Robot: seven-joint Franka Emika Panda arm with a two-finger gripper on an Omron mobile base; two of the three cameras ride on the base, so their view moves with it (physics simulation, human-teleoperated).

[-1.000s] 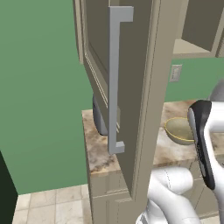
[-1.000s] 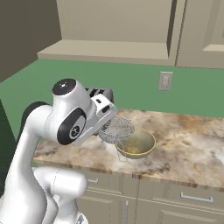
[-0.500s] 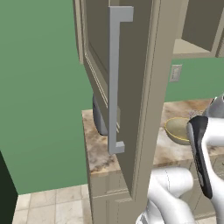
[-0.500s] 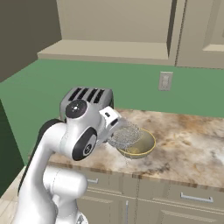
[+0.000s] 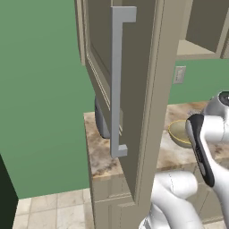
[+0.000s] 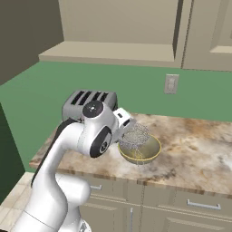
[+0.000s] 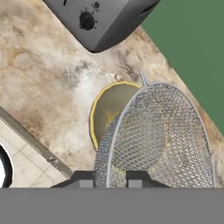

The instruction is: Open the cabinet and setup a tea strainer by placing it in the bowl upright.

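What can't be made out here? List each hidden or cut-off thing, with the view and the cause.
- Bowl, left base view: the arm covers its right part.
- Bowl's inside, hand view: the tea strainer mesh screens it.
- Gripper, hand view: only the fingertips show above the grey band at the bottom.
- Toaster, left base view: mostly behind the door.

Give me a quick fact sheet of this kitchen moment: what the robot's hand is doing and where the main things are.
cabinet door: swung open, bar handle facing the left base camera
gripper: shut on the tea strainer's rim
tea strainer: held over the bowl
bowl: on the marbled counter, right of the toaster
task stage: strainer above the bowl, not yet let go
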